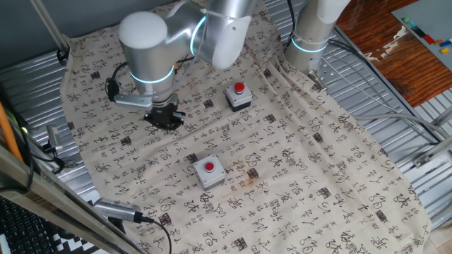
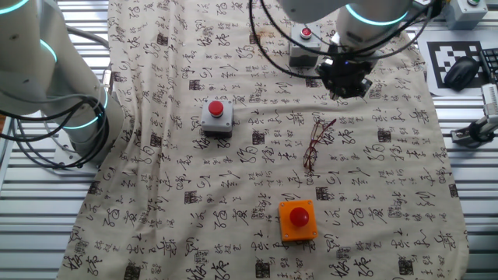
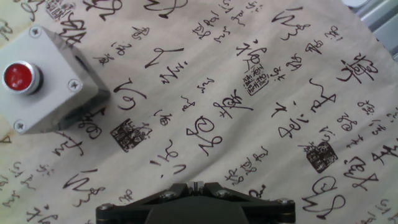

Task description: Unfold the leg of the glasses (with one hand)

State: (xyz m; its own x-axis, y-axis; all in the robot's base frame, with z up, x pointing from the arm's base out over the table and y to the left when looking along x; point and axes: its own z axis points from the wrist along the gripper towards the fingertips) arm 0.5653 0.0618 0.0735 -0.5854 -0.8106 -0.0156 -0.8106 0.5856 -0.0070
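The glasses [image 2: 317,143] are thin reddish-brown wire frames lying on the printed cloth [image 2: 194,194], seen only in the other fixed view. They lie apart from my gripper [image 2: 346,80], nearer that camera and slightly left of it. My gripper [image 1: 166,117] hovers low over the cloth with nothing in it. In the hand view the gripper [image 3: 196,185] has its two pads pressed together, so it is shut. The glasses are out of the hand view, and in one fixed view the arm hides them.
A grey box with a red button [image 3: 38,81] sits close by the gripper, the same box [image 2: 302,47] as in the other fixed view. Another grey button box [image 2: 216,115] stands mid-cloth, and an orange one [image 2: 297,220] sits near the cloth's edge. A second arm [image 2: 47,70] stands at the side.
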